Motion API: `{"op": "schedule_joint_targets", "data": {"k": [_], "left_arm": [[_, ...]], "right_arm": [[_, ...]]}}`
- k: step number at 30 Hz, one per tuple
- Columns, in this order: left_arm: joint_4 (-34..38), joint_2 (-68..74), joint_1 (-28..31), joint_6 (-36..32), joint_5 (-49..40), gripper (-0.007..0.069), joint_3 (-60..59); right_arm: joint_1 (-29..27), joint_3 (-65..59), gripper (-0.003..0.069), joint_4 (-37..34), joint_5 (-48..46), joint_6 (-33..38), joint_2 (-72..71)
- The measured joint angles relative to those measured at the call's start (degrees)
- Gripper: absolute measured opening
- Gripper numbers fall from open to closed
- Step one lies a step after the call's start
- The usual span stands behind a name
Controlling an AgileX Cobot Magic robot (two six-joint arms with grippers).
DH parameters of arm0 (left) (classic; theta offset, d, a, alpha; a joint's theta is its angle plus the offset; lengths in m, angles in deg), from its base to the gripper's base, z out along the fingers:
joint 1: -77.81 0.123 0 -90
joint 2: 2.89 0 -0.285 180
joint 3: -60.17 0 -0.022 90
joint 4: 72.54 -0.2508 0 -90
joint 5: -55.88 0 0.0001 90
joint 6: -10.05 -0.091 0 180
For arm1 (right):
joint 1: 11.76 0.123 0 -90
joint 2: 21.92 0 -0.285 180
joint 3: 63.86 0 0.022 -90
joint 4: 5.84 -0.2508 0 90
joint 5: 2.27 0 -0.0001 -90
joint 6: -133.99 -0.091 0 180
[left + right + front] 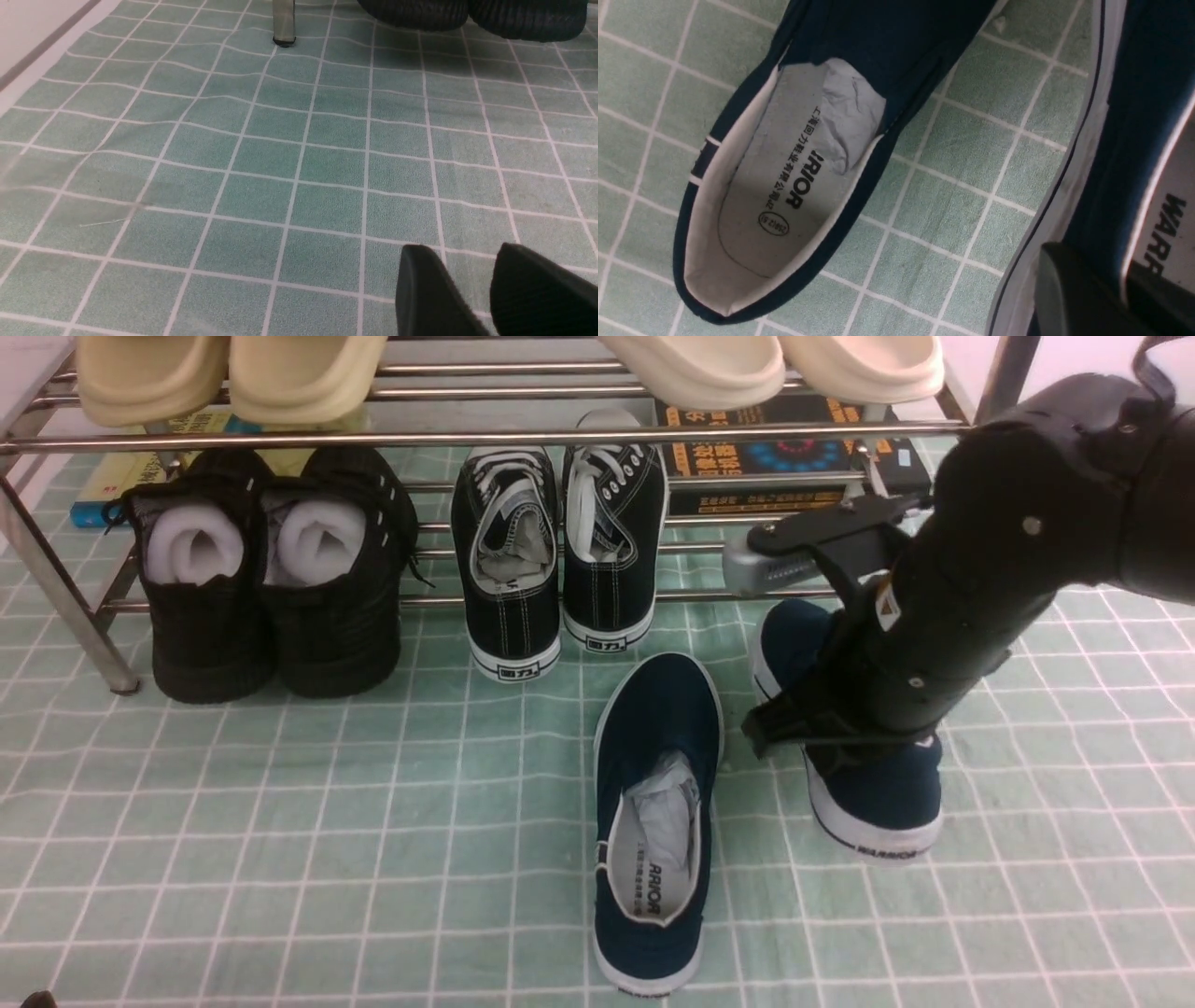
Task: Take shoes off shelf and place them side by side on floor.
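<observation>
One navy shoe point(657, 728) lies on the pale green floor point(373, 821) in front of the chrome shelf point(467, 437), heel toward me, with paper stuffing in it; in the right wrist view it is the shoe point(784, 186) with the printed insole. The second navy shoe point(887, 793) is just to its right, at a slight angle. My right gripper point(1120, 284) is shut on that shoe's point(1106, 140) side wall, one finger outside and one inside. I cannot tell whether its sole touches the floor. My left gripper point(460, 261) hangs open over bare floor point(299, 163), holding nothing.
On the lower tier stand black lace-up sneakers point(560, 551) and all-black shoes point(261, 579) with white foam rolls. Cream slippers point(233, 373) sit on the upper bars. Books point(794, 457) lie behind. A shelf leg point(284, 23) shows ahead of the left gripper.
</observation>
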Motion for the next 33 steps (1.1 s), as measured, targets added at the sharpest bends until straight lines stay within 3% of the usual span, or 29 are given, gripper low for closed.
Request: {"op": "schedule_joint_targets", "data": {"k": [5, 16, 26, 29, 33], "left_arm": [[0.0, 0.0, 0.0, 0.0, 0.0, 0.0242, 0.0], [0.0, 0.0, 0.0, 0.0, 0.0, 0.0242, 0.0], [0.0, 0.0, 0.0, 0.0, 0.0, 0.0242, 0.0], [0.0, 0.0, 0.0, 0.0, 0.0, 0.0242, 0.0], [0.0, 0.0, 0.0, 0.0, 0.0, 0.0242, 0.0]], "right_arm": [[0.0, 0.0, 0.0024, 0.1, 0.6, -0.2, 3.4], [0.0, 0.1, 0.0025, -8.6, 2.8, -0.2, 6.7], [0.0, 0.2, 0.0039, -11.4, 0.1, -0.2, 6.7], [0.0, 0.2, 0.0083, -13.3, -3.4, -0.2, 6.8], [0.0, 0.5, 0.0201, -15.6, -4.6, -0.2, 6.8]]}}
